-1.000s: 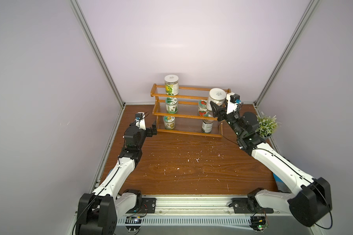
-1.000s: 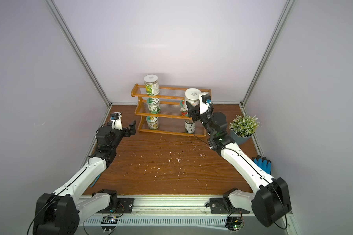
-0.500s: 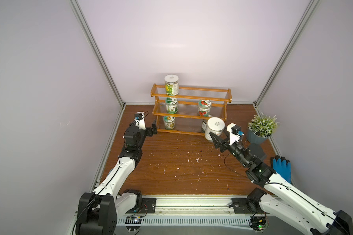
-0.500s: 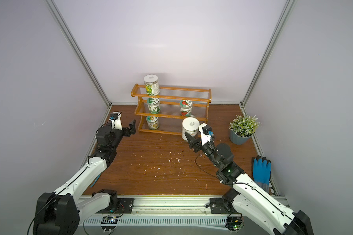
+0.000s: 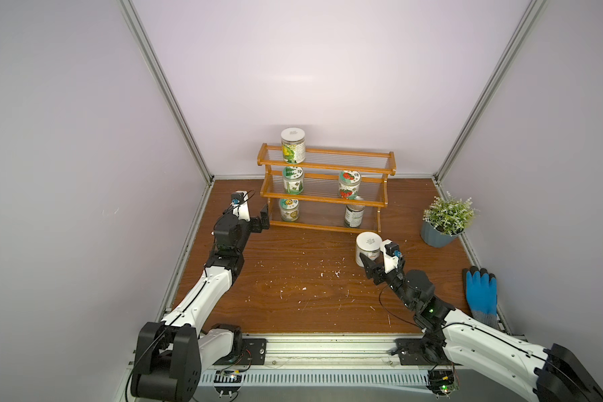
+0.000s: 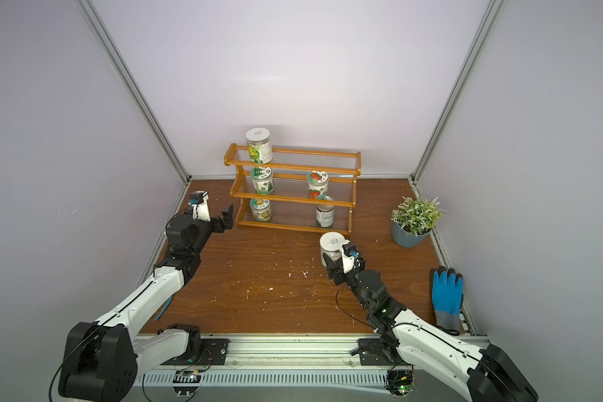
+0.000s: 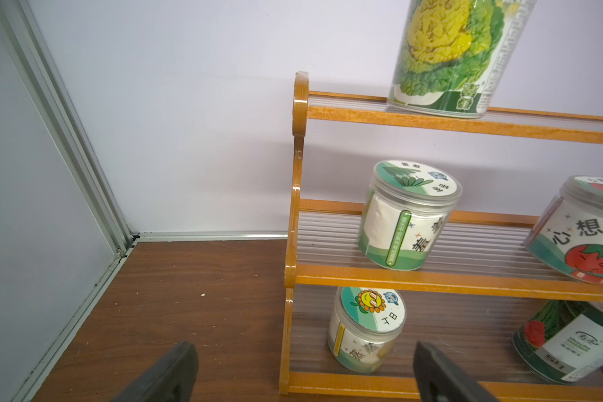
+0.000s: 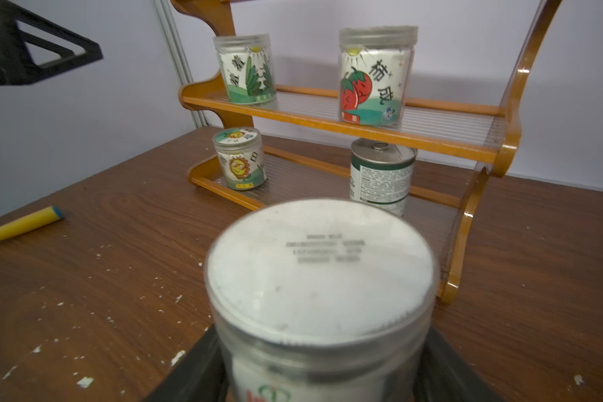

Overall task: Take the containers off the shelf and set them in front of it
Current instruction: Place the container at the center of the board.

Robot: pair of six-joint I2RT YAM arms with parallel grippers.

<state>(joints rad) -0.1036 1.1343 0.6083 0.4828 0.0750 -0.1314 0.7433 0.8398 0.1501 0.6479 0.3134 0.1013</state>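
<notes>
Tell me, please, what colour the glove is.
The glove is blue with a grey cuff, clearest in a top view.

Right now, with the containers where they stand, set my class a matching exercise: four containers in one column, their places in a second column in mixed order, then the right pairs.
Containers
1 cabbage jar
2 tomato jar
3 metal can
4 white jar

Places
a bottom tier of the shelf
b gripped in the right claw, in front of the shelf
c top tier
d middle tier

Pairs: 1-c, 2-d, 3-a, 4-b
</notes>
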